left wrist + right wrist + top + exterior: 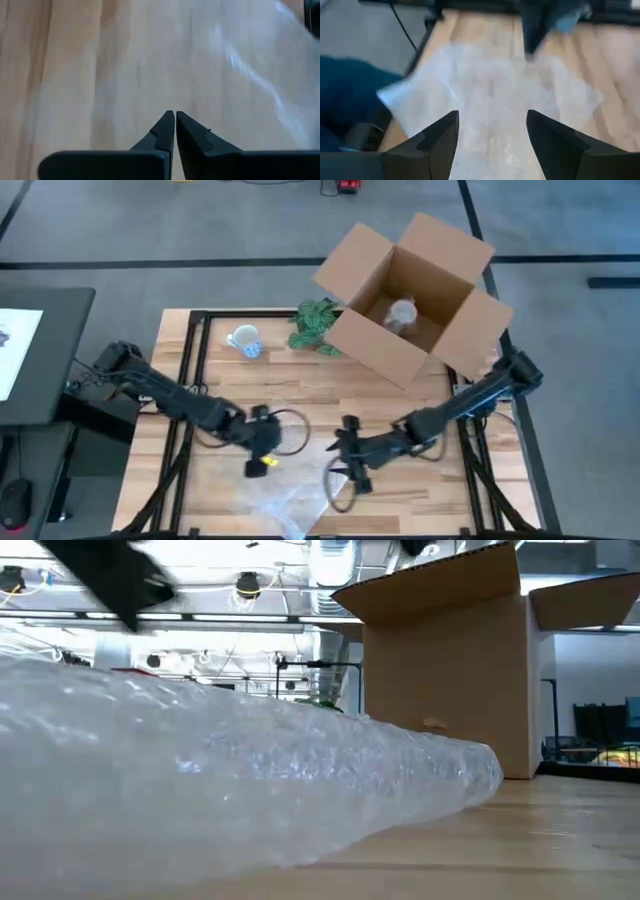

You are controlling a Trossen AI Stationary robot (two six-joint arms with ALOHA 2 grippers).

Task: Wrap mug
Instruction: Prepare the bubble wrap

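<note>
The mug (pixel 245 340), white with blue marks, stands upright on the table at the far left, and no gripper is near it. A clear sheet of bubble wrap (pixel 285 502) lies flat at the table's near edge and fills the foreground of the low view (pixel 250 780). My left gripper (pixel 260 464) is shut, over the wrap's left side, with nothing seen between its fingers (pixel 175 116). My right gripper (pixel 345 465) is open over the wrap's right side, and the sheet (pixel 490 90) spreads out beyond its fingers (pixel 492 117).
A large open cardboard box (pixel 410 300) stands tilted at the far right with a pale object (pixel 400 313) inside. A green leafy thing (pixel 317 326) lies beside the box's left corner. Bare wood (pixel 300 385) lies between the mug and the grippers.
</note>
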